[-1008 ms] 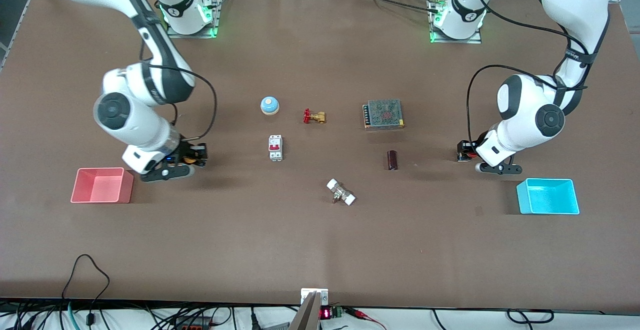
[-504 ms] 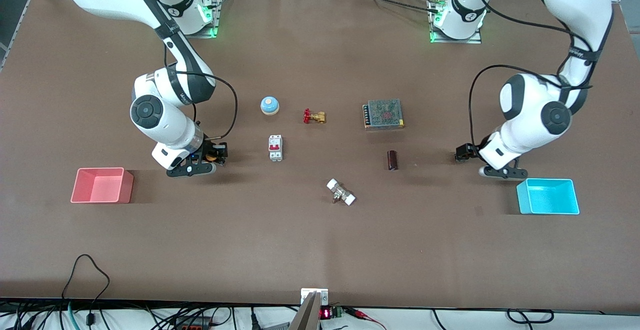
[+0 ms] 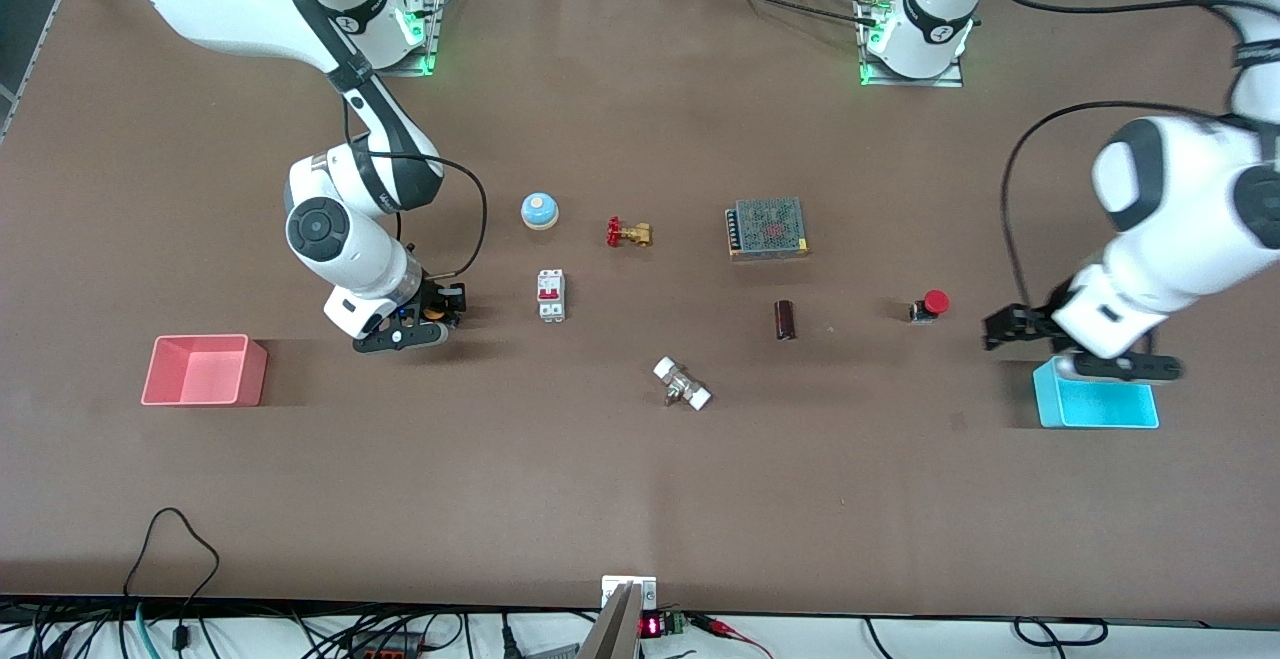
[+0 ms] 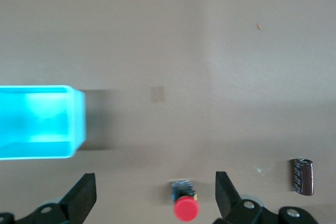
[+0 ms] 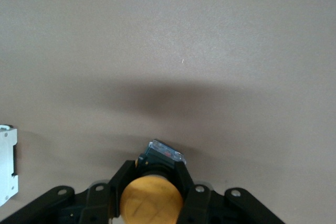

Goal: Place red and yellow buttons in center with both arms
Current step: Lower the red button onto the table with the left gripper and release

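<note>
Red button: stands alone on the brown counter, touched by no gripper, between the dark cylindrical capacitor and the cyan bin, toward the left arm's end. In the left wrist view its red cap and black body sit on the counter between the two spread fingers.

Left gripper: up in the air over the counter beside the cyan bin's rim, fingers spread wide apart and holding nothing.

Yellow button: clamped in the right gripper; the right wrist view shows its yellow-orange cap and black body pinched from both sides.

Right gripper: low over the counter between the pink bin and the white circuit breaker, fingers closed on the yellow button.

Middle of the counter: the pale-blue bell, the brass valve with a red handle, the metal-mesh power supply and a white-ended fitting, which lies nearest the front camera of these.

Bins: pink at the right arm's end, cyan at the left arm's end.
</note>
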Motion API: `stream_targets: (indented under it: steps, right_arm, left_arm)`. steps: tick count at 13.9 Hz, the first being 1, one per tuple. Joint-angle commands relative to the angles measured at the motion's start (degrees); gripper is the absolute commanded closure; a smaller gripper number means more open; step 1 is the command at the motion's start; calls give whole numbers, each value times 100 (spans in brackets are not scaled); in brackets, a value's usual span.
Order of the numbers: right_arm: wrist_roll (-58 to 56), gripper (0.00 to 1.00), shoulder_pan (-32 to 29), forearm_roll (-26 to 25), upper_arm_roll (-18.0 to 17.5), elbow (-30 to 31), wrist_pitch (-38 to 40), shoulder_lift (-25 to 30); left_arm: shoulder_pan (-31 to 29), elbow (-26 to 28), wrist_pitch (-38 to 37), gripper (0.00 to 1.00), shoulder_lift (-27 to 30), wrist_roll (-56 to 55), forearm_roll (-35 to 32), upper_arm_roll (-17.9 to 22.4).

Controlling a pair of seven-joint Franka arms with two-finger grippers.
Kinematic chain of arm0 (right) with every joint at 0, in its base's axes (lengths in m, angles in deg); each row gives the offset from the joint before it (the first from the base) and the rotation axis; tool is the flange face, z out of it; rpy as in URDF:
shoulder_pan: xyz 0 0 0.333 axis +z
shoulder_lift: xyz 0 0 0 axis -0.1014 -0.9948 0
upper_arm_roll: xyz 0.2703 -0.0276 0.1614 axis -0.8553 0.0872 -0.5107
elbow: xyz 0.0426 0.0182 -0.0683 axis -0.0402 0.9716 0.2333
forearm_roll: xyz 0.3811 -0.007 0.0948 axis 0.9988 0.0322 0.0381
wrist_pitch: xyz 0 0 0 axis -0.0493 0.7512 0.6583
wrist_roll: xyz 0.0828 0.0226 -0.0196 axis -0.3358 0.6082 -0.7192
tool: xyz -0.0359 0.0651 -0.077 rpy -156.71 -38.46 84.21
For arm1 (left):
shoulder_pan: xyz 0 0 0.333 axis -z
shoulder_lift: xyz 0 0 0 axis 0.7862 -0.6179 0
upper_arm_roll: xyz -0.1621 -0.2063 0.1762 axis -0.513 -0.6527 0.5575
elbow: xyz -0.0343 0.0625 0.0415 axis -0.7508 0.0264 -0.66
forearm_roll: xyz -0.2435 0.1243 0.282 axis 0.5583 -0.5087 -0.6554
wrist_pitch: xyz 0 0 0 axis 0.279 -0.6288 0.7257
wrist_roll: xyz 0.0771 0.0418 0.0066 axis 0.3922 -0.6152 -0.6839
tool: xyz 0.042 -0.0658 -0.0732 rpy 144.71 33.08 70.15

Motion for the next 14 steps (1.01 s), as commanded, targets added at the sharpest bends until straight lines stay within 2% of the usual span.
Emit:
stream_targets:
  steps: [1,5,7,9,12,14]
  right_arm:
    - [115,71,16,-107,-15,53,-104,23]
    - [115,66,16,-107,-15,62,-122,-12]
    - [115,50,16,-115,-15,62,-122,-12]
    - [115,36,16,-107,-15,53,-122,-12]
    - [115,19,8,-107,-23,27,-104,5]
    - [54,0,-27,-46,-24,-122,-52,163]
  left_arm:
    - [348,-838,-1015,0,16,36,69,515]
    - [322,-1857,-2166,0,25,-69,78,532]
    - [322,-2148,-2545,0,51,-314,78,497]
    - [331,-2220,-2976,0,139,-656,70,445]
    - [322,-2132,-3057,0,516,-650,34,427]
    - [322,-2106,-3057,0,631,-650,43,427]
